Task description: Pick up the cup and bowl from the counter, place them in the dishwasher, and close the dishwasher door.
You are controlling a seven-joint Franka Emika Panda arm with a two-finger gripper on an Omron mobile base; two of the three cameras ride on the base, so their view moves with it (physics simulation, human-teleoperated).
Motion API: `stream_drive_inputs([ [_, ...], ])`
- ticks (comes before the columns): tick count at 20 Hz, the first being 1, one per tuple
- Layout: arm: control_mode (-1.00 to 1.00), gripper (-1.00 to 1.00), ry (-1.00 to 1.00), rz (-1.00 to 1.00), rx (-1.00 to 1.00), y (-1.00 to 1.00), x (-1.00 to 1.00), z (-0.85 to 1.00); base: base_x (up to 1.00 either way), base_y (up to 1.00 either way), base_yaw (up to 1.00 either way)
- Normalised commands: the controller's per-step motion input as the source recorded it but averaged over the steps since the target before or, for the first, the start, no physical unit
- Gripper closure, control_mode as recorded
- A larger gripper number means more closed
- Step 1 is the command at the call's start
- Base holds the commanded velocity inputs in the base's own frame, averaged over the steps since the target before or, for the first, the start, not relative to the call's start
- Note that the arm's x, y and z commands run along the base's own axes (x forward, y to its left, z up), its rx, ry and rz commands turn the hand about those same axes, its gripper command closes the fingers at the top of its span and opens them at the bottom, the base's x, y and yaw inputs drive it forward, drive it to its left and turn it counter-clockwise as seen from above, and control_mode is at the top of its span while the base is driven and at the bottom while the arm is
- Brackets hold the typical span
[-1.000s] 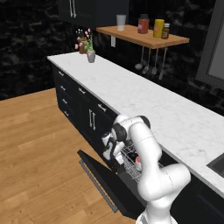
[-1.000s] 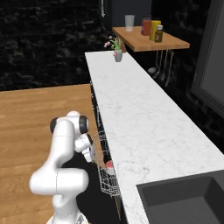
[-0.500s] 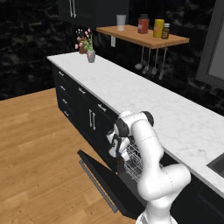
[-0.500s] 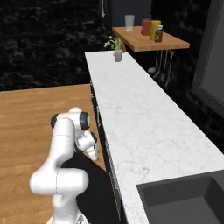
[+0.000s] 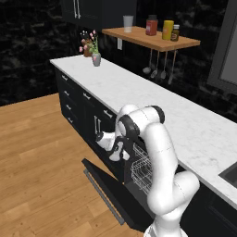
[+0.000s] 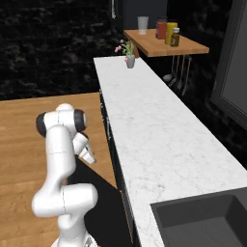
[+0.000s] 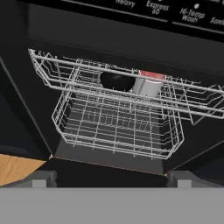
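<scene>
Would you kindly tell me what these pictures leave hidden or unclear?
- Bowl, hand view: rack wires cross it, and it is dark against the dark interior, so its rim is unclear.
- Cup, hand view: its base sits behind the wires.
- Dishwasher door, left base view: the arm covers its hinge end.

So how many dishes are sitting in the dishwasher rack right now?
2. The black bowl sits in the upper wire rack, and the cup stands right beside it. The lower rack looks bare, though its back corners are dim.

Base cams flank arm, share counter (image 5: 139, 95); hand cam faces dishwasher (image 7: 118, 131) close.
</scene>
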Motion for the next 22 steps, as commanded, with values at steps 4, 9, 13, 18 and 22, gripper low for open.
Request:
stream_drive_inputs([
  [4, -1.0, -1.0, -0.28, 0.0, 0.0, 0.99, -1.0, 0.59, 0.0, 0.0, 0.0],
  [9, -1.0, -1.0, -0.23, -0.02, 0.0, 1.0, -1.0, 0.32, 0.0, 0.0, 0.0],
  [13, -1.0, -1.0, -0.22, -0.08, 0.03, 1.0, -1.0, 0.22, 0.0, 0.0, 0.0],
  [18, -1.0, -1.0, -0.2, -0.1, 0.07, 1.0, -1.0, 0.13, 0.0, 0.0, 0.0],
  [22, -1.0, -1.0, -0.27, -0.13, 0.05, 1.0, -1.0, -0.07, 0.0, 0.0, 0.0],
])
